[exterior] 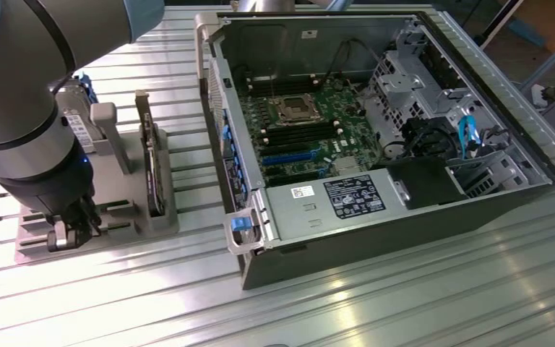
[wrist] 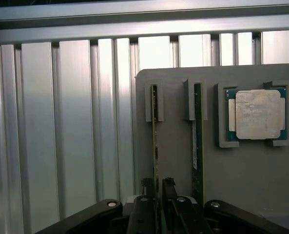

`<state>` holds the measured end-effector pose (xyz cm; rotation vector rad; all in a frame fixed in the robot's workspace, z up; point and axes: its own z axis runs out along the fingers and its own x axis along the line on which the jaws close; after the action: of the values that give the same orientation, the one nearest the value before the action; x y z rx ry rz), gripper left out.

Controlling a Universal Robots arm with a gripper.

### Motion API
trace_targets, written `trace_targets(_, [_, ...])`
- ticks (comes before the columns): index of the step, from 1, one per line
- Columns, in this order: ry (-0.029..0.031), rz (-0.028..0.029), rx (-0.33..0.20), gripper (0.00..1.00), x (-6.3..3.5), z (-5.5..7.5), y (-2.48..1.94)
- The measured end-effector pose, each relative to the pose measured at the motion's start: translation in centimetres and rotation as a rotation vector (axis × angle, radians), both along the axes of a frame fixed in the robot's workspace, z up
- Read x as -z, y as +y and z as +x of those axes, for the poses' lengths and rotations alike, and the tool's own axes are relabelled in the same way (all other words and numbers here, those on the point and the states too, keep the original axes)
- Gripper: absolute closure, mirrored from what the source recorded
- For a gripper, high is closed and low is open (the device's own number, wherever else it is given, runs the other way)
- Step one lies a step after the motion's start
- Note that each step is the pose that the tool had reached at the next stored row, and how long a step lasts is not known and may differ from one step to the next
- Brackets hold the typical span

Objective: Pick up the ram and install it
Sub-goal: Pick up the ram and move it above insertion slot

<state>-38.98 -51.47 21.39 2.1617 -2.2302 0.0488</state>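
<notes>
My gripper (wrist: 157, 184) sits around one ram (wrist: 155, 141), hiding its end; I cannot tell if it is squeezing.

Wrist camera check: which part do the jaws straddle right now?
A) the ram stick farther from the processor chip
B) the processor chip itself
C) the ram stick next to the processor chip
A: the jaws stand on either side of the ram stick farther from the processor chip; the other stick stands outside them.
</notes>
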Motion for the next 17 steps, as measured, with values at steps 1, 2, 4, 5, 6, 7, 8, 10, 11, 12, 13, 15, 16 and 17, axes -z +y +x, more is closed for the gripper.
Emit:
trace_targets(1, [0.0,-0.0001,0.0,0.78,0.04,0.0,0.0])
trace_targets(2, [-0.0002,-0.0002,0.0,0.78,0.12,0.0,0.0])
trace_targets(4, [-0.0001,-0.0008,0.0,0.78,0.22,0.0,0.0])
trace_targets(5, [0.0,-0.0009,0.0,0.78,0.25,0.0,0.0])
trace_targets(6, [0.0,-0.0009,0.0,0.78,0.27,0.0,0.0])
trace_targets(7, [-0.0001,-0.0008,0.0,0.78,0.31,0.0,0.0])
trace_targets(8, [0.0,-0.0009,0.0,0.78,0.3,0.0,0.0])
trace_targets(10, [-0.0002,-0.0008,0.0,0.78,0.32,0.01,0.0])
trace_targets(11, [-0.0004,-0.0006,0.0,0.78,0.33,0.06,0.01])
trace_targets(12, [-0.0001,-0.0009,0.0,0.78,0.31,0.12,0.0])
trace_targets(13, [0.0001,-0.0009,0.0,0.78,0.3,0.2,0.0])
trace_targets(15, [0.0001,-0.0008,0.0,0.78,0.31,0.33,0.0])
trace_targets(16, [0.0002,-0.0008,0.0,0.78,0.31,0.38,0.0])
trace_targets(17, [0.0002,-0.0008,0.0,0.78,0.32,0.39,0.0])
